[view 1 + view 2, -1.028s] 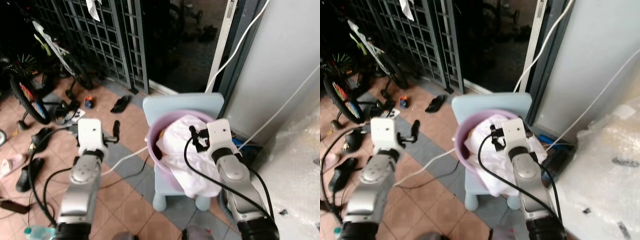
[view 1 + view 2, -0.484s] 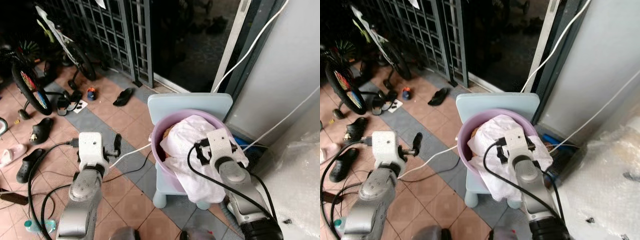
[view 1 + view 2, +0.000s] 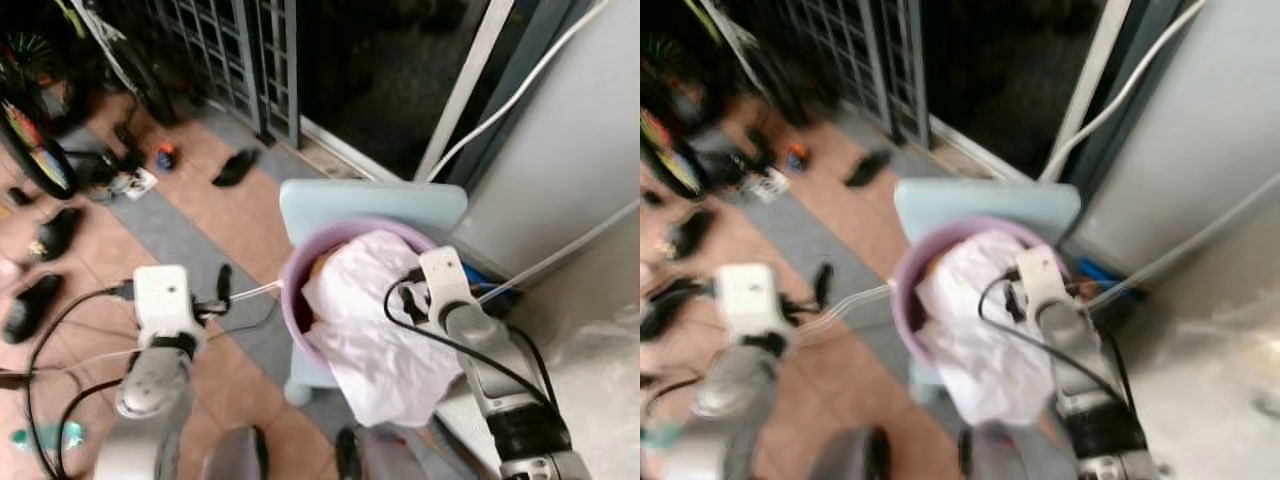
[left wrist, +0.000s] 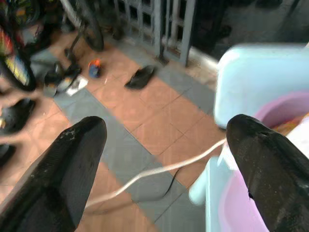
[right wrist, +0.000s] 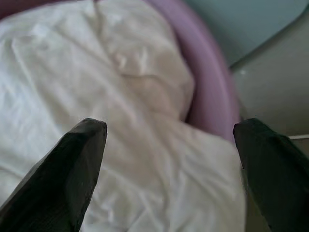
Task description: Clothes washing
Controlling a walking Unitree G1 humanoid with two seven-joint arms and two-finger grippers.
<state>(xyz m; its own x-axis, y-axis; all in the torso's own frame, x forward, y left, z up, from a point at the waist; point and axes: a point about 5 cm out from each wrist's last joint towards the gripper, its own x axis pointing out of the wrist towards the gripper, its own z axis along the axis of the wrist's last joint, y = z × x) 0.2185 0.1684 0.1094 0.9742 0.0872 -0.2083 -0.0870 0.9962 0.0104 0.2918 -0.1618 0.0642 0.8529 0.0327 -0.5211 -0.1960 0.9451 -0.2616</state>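
Both arms have moved lower since half a second ago, the right one now reaching over the cloth. From the head, one purple basin (image 3: 296, 300) sits on one pale blue stool (image 3: 372, 204), holding a white cloth (image 3: 365, 335) that spills over its near rim; slippers (image 3: 236, 168) and a bicycle wheel (image 3: 28, 135) lie far left. Left wrist view: left gripper (image 4: 166, 159), fingers spread wide, hangs over the tiled floor (image 4: 145, 128) left of the stool, crossed by a white cable (image 4: 159, 170). Right wrist view: right gripper (image 5: 169, 159), wide apart, hovers just above the cloth.
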